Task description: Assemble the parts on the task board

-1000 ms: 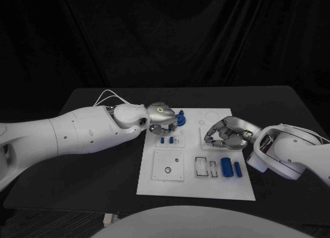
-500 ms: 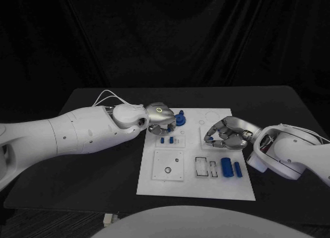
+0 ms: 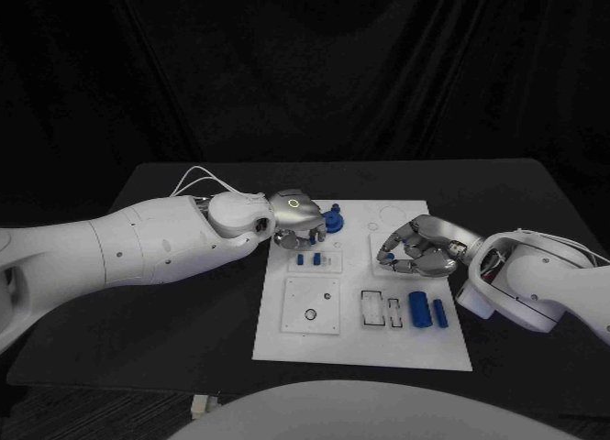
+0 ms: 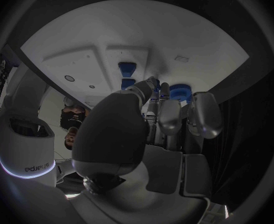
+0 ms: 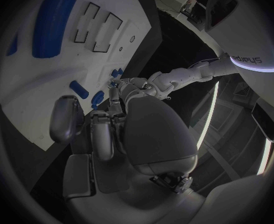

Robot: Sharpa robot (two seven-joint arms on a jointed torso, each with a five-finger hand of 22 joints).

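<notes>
With our left hand curled beside the blue gear-like part on the task board, grip unclear, and our right hand pinching a small blue peg nearby, we should seat it squarely.

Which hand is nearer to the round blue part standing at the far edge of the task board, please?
The left hand is nearer, right beside the round blue part. The right hand sits farther off, over the board's right side.

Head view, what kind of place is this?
Probably a robot test bench in a lab: a black table against black drapes, a white task board with small blue parts, and two robot hands over it.
</notes>
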